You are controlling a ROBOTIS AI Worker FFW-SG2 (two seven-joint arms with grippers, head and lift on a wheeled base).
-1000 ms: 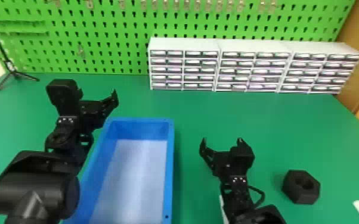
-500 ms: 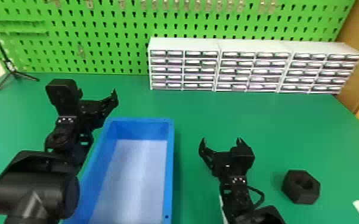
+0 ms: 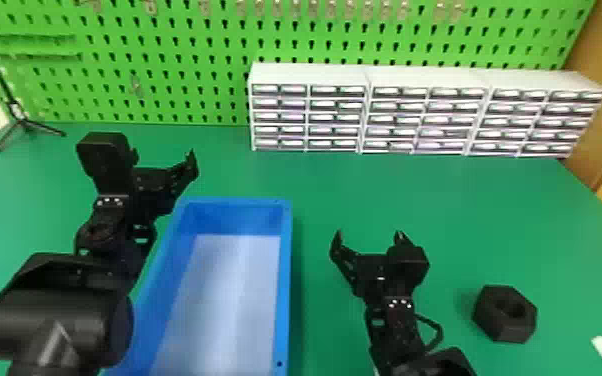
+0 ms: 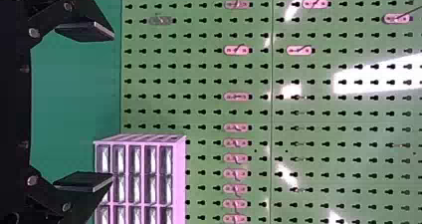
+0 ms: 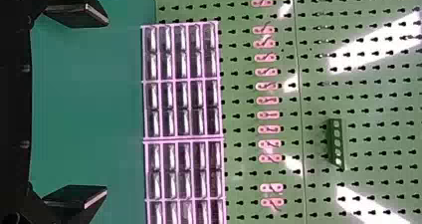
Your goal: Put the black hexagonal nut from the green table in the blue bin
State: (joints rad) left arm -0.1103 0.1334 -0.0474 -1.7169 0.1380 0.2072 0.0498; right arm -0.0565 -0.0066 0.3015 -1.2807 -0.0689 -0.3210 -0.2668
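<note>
Head view: the black hexagonal nut (image 3: 501, 320) lies flat, hole upward.

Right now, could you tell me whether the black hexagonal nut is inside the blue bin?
No, the nut sits on the green table, outside the blue bin.

The head view's bottom edge cuts off the near end of the blue bin (image 3: 285, 300).
</note>
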